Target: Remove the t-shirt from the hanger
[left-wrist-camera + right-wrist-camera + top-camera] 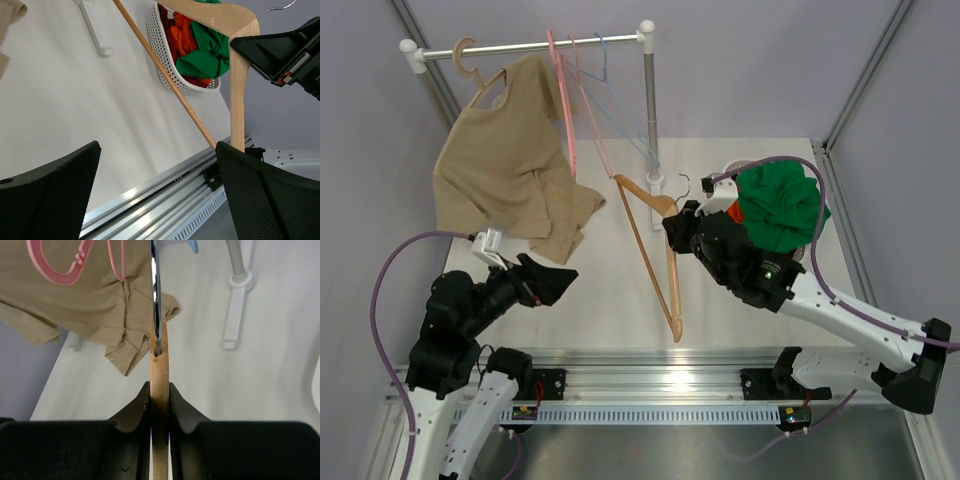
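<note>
The green t-shirt (780,205) lies bunched in a white basket (165,55) at the right of the table, off the hanger; the left wrist view also shows the t-shirt (207,50). The bare wooden hanger (655,240) hangs tilted above the table's middle. My right gripper (682,222) is shut on its top just below the metal hook. In the right wrist view the hanger (159,365) is pinched edge-on in the right gripper (160,390). My left gripper (555,280) stands wide open at the near left with nothing in it; from its own wrist the left gripper (157,190) frames the hanger, basket, table and rail.
A clothes rack rail (530,45) crosses the back, its post (650,100) standing mid-table. A beige top (510,160) hangs from it, with pink hangers (563,90) and a pale-blue hanger (610,90). An orange garment (177,35) shares the basket. An aluminium rail (660,380) runs along the near edge.
</note>
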